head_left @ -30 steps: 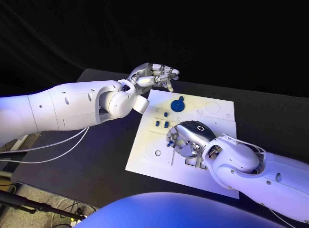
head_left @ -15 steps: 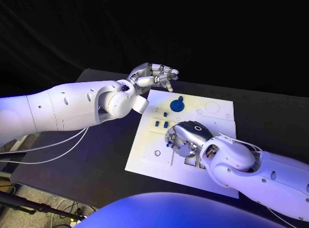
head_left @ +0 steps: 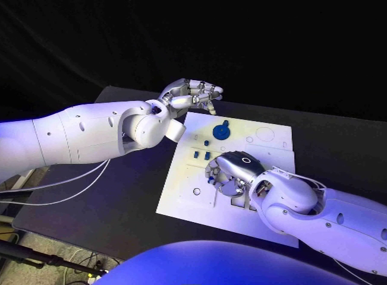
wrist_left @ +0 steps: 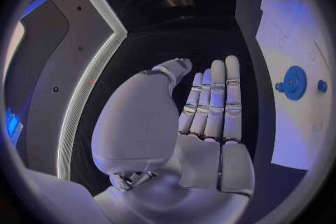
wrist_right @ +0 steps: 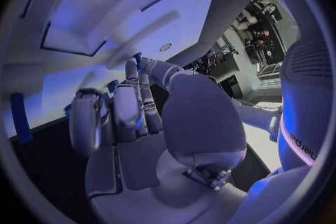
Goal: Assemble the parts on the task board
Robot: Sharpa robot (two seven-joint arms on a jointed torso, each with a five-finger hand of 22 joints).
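The right hand (head_left: 233, 171) hung low over the middle of the board (head_left: 185, 199), palm down, its fingers (head_left: 217, 176) curled toward the plate. In the right wrist view the fingers (wrist_right: 131, 106) lay bent close together, and a small blue part (wrist_right: 138, 61) showed at their tips; whether it was pinched or merely touched could not be told. Another blue piece (wrist_right: 19, 117) stood upright off to one side in that view. The only writing, on the white shell of the arm in the right wrist view, was cut off and unreadable.

Just beyond the hand, small blue parts (head_left: 208, 155) stood in the board, and farther on sat a blue gear (head_left: 222, 130), seen also in the left wrist view (wrist_left: 294, 83).

The board lay flat on the black bench (head_left: 116, 196).

Farthest, the left hand (head_left: 191, 95) hovered above the board's far left corner, apart from it. Its fingers (wrist_left: 213, 98) were partly curled, holding nothing.
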